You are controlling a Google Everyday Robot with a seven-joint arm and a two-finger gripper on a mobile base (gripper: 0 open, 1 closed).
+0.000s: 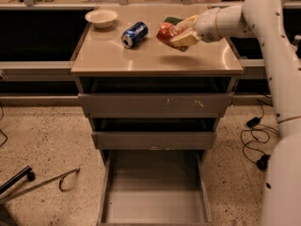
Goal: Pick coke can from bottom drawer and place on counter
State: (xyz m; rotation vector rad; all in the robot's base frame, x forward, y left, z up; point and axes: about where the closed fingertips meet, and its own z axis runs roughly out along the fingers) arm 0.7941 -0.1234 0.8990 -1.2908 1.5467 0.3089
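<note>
Camera view looks down on a grey cabinet with three drawers, and the white arm (pixel 263 18) reaches in from the right over its top. The gripper (pixel 176 32) sits over the right half of the beige counter (pixel 150 60), and its cream fingers (pixel 187 38) pinch the coke can (pixel 164 32) from above and below. The can is tilted, its red-orange body pointing left toward the middle of the counter. It appears to hang just above the surface, with a faint shadow on the counter beneath it, though contact cannot be ruled out. A blue can (pixel 134 34) lies on its side just to the left of the coke can, apart from it, with its silver end facing the front. A pale bowl (pixel 101 18) stands near the back left corner of the counter. Something green (pixel 173 19) shows just behind the gripper, mostly hidden. Below the counter, the top drawer (pixel 153 105) and the middle drawer (pixel 153 139) show their grey fronts, each set a little forward of the one above. The bottom drawer (pixel 107 187) is pulled far out toward the camera, its plain grey floor in view. Black cables (pixel 254 140) trail over the speckled floor to the right of the cabinet, and dark metal bars (pixel 33 185) lie on the floor at lower left.
</note>
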